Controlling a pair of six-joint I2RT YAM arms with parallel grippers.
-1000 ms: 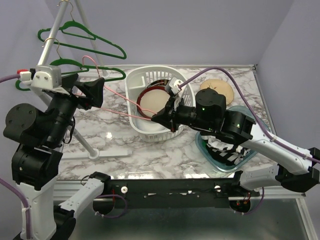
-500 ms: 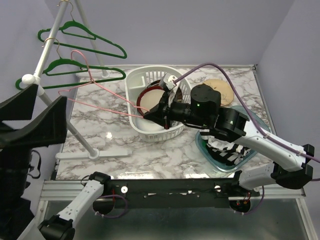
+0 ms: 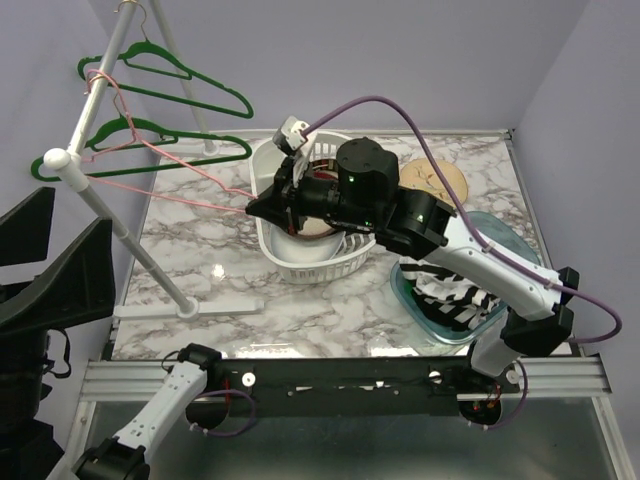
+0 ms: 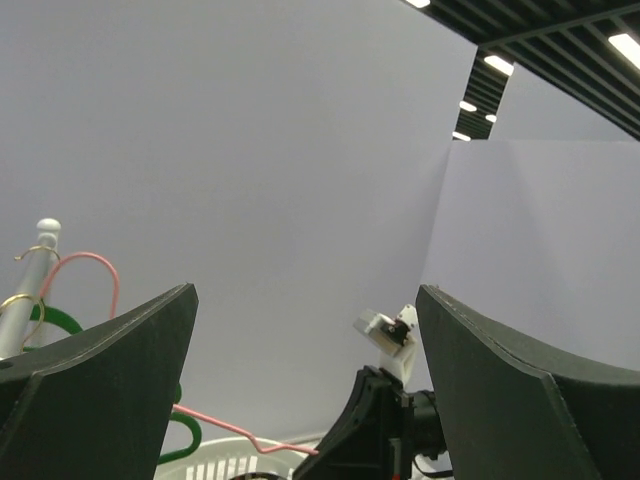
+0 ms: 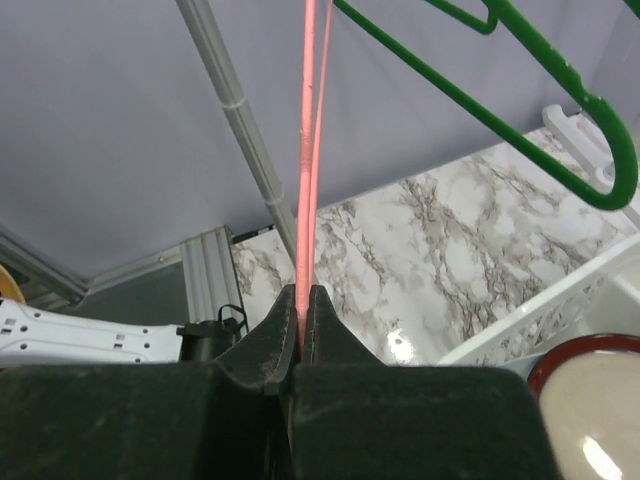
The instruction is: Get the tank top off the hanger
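Observation:
My right gripper is shut on the lower end of the bare pink wire hanger. The right wrist view shows its jaws pinched on the pink hanger. The hanger slants up to the left, with its hook at the rack's rod. The black-and-white striped tank top lies in the teal bin at the right, apart from the hanger. My left gripper is open and empty at the near left, pointing at the wall.
Two green hangers hang on the rod, whose white ball end points toward me. A white basket with a red-rimmed dish sits mid-table. A tan disc lies to the right of it. The rack's foot rests on the marble.
My right gripper has carried the pink hanger left and up, bringing its hook to the rod. My left gripper stayed open and pulled back to the near left.

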